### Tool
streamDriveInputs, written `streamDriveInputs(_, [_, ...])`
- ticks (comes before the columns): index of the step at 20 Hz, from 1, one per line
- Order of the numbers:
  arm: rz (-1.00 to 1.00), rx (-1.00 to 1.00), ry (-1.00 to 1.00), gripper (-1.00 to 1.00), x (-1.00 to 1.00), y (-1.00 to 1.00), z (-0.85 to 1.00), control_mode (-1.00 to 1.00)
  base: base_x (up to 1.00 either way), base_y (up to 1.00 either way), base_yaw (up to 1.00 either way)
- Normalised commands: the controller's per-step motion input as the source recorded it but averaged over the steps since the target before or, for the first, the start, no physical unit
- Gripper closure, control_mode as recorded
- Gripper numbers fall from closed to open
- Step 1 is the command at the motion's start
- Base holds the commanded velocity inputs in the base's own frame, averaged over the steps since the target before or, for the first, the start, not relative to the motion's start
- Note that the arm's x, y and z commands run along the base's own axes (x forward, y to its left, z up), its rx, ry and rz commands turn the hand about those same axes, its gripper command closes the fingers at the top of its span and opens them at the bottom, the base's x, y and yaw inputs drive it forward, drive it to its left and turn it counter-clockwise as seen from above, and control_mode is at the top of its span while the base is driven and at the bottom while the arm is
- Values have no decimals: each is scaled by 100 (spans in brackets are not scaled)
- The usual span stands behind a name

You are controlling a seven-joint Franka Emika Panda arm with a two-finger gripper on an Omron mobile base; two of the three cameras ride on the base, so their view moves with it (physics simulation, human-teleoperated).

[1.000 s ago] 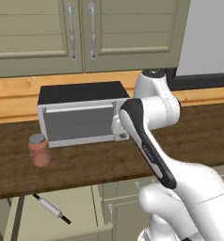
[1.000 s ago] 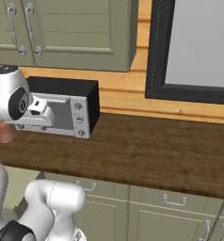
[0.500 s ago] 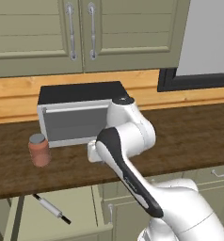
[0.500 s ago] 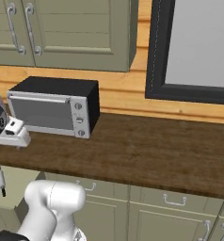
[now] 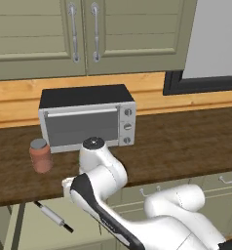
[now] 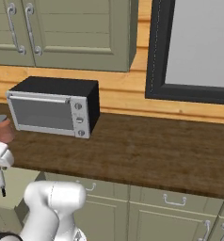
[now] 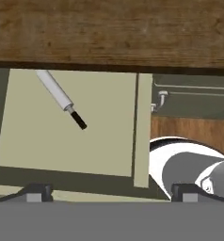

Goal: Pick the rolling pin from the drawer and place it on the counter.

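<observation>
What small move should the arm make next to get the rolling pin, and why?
Probably lower the end effector into the open drawer and shift toward the rolling pin. The pin lies flat and diagonal, partly tucked under the counter edge, well off from the fingertips, which stand wide apart.

Rolling pin (image 7: 56, 91): slim off-white cylinder with thin black handles, lying flat and diagonal on the pale floor of the drawer (image 7: 104, 141), one end tucked under the counter edge, clear of the drawer walls. Drawer: pulled open, sage-green walls, pale interior, sitting just below the counter (image 7: 114, 30). Counter: dark brown wood-grain slab, running the full width above the drawer in the left base view (image 5: 186, 146).
</observation>
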Motion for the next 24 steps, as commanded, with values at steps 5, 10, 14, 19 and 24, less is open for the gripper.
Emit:
streamDriveInputs(5, [0, -2, 4, -100, 0, 81, -75, -100, 0, 0, 0])
streamDriveInputs(10, [0, -1, 6, -100, 0, 83, -86, -100, 0, 0, 0])
streamDriveInputs(14, [0, -3, 5, -100, 0, 81, -85, -100, 0, 0, 0])
streamDriveInputs(19, [0, 0, 2, -100, 1, 38, -24, -100, 0, 0, 0])
streamDriveInputs(24, [0, 0, 4, -100, 10, 20, -16, -100, 0, 0, 0])
